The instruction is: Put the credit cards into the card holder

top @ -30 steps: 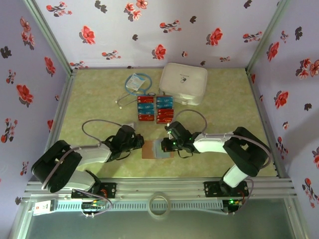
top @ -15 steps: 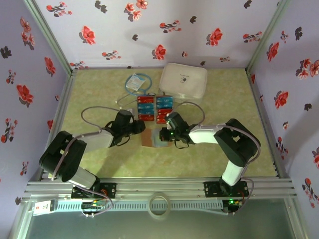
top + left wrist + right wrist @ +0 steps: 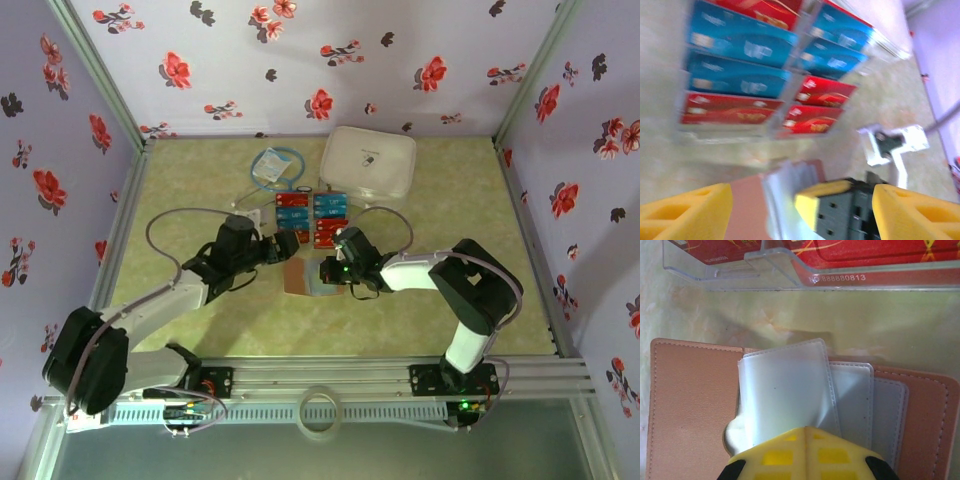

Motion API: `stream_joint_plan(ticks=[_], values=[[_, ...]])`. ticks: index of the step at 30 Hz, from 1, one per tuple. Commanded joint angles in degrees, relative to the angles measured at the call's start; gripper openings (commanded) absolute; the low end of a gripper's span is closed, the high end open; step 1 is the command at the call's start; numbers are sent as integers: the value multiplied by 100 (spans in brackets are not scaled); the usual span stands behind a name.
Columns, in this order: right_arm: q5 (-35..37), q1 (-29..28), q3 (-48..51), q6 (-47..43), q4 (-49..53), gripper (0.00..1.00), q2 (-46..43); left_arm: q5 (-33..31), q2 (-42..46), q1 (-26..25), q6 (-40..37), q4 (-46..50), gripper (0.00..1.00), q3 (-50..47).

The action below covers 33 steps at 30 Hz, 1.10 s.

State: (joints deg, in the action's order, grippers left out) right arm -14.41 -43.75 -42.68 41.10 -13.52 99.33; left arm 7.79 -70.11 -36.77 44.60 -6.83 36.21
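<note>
1. Cable packet (image 3: 272,167), far left of the group: blue cord coiled under a small clear packet, lying apart from the work; I judge it is not needed

2. My left gripper (image 3: 284,245): it sits at the near left corner of the card rack and points across the cards, placed, I judge, to fetch one. Its fingers (image 3: 687,212) stand wide apart with nothing between them, and they hold nothing

3. Card holder (image 3: 298,278): tan-brown, lying open and flat on the table just near of the rack, between my two grippers. Its clear sleeves (image 3: 785,390) fan out over the brown leaf, so a pocket mouth is on offer

4. Credit cards (image 3: 312,220): red and blue, in two columns in a clear rack (image 3: 790,277), just far of the holder. I can see none in a sleeve yet

5. My right gripper (image 3: 807,457): its fingers are pressed together, with the tips on the top sleeve. I judge this steadies the holder against sliding. Whether the leaf is nipped or only pinned, I cannot tell

6. White zip case (image 3: 368,165), far right: no part in this job
</note>
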Motion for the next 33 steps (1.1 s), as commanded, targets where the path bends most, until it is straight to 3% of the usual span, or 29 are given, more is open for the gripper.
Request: stream_joint_plan(ticks=[1,7,17,23,33], values=[[-70,42,141,106,115,2,-97,135,-174,-314,603,-475,74,-180],[-30,43,172,101,165,2,-227,135,-798,-612,826,-1077,64,-375],[117,74,121,-8,622,4,-843,-142,-1078,-662,763,-1364,31,-989],[95,142,-146,-243,1010,9,-899,-185,-1290,-653,617,-1452,26,-1072],[-6,208,-529,-553,1284,9,-583,-217,-1513,-660,354,-1470,22,-1125]])
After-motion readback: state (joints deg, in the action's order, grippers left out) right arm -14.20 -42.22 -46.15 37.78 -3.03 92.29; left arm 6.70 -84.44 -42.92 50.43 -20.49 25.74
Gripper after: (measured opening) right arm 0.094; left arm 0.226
